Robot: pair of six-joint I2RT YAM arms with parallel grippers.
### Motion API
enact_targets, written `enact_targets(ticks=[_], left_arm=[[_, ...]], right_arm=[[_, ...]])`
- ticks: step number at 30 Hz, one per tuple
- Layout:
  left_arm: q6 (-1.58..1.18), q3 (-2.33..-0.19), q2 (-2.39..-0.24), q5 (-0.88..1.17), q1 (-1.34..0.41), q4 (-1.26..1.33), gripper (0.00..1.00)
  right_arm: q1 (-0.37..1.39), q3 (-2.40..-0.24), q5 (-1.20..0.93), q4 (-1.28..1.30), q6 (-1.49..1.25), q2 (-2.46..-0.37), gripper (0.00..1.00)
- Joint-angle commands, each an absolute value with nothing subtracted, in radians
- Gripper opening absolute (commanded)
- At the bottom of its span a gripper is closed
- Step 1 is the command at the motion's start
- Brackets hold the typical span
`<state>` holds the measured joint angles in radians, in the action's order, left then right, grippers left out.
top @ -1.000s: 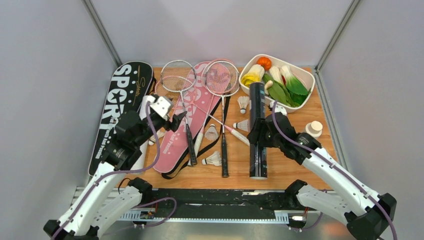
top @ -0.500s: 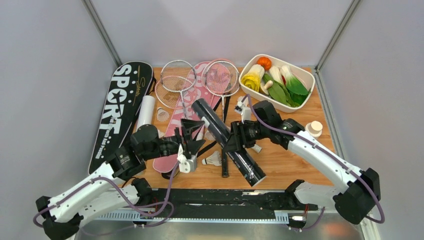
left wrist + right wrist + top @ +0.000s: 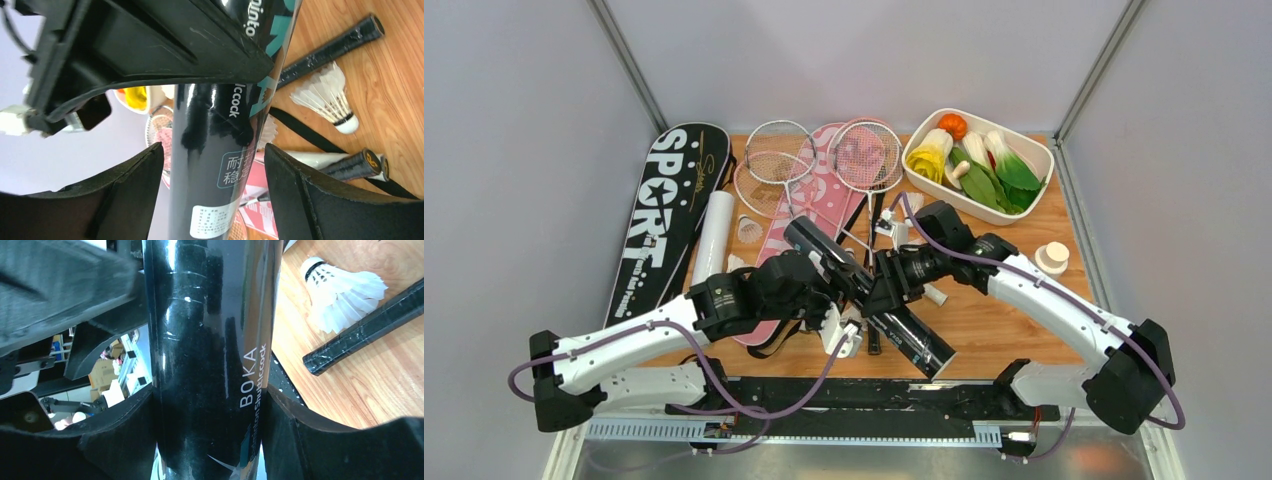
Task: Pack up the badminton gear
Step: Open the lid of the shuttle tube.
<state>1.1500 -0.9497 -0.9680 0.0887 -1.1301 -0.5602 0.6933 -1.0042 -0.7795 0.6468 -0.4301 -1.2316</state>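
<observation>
My right gripper [image 3: 886, 290] is shut on the long black shuttlecock tube [image 3: 916, 342] and holds it slanted above the table's middle. In the right wrist view the tube [image 3: 210, 365] fills the gap in that gripper [image 3: 207, 432]. My left gripper [image 3: 836, 285] is open around the same tube [image 3: 220, 165], with a gap on both sides between its fingers [image 3: 320, 200]. Loose shuttlecocks [image 3: 330, 97] [image 3: 345, 290] lie on the wood by racket handles. Four rackets [image 3: 779, 152] [image 3: 864, 155] lie on or across the pink cover [image 3: 809, 205]. The black SPORT cover [image 3: 669, 205] and a white tube [image 3: 714, 235] lie at the left.
A white bowl [image 3: 1036, 150] of toy vegetables stands at the back right. A small white bottle [image 3: 1052, 258] stands near the right edge. A shuttlecock [image 3: 749, 228] lies beside the white tube. Grey walls close in both sides.
My right gripper has swung the black tube to a slant and carried it left. My left arm has moved right and its open jaws now straddle the tube.
</observation>
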Motion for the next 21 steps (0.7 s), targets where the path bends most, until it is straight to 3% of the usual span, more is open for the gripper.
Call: enact_targets(ticks=[1,14,17,21], left_arm=[[1.153,-0.986,-0.997,0.027,-1.135,-0.615,0.81],[1.125,-0.898,-1.043,0.049,-1.134,-0.485,0.79],[1.095,-0.885,-1.041,0.048,-1.134,-0.464,0.69],[0.999,-0.872,-1.011,0.007,-1.133,-0.407,0.47]], right_arm=[[0.721,-1.047,-0.835,0.594,-0.411,-1.232,0.43],[0.758,-1.052,-0.886,0.592,-0.389,-1.218,0.42],[0.758,-1.057,-0.889,0.594,-0.387,-1.210,0.51],[0.755,-1.074,-0.864,0.595,-0.387,-1.185,0.75]])
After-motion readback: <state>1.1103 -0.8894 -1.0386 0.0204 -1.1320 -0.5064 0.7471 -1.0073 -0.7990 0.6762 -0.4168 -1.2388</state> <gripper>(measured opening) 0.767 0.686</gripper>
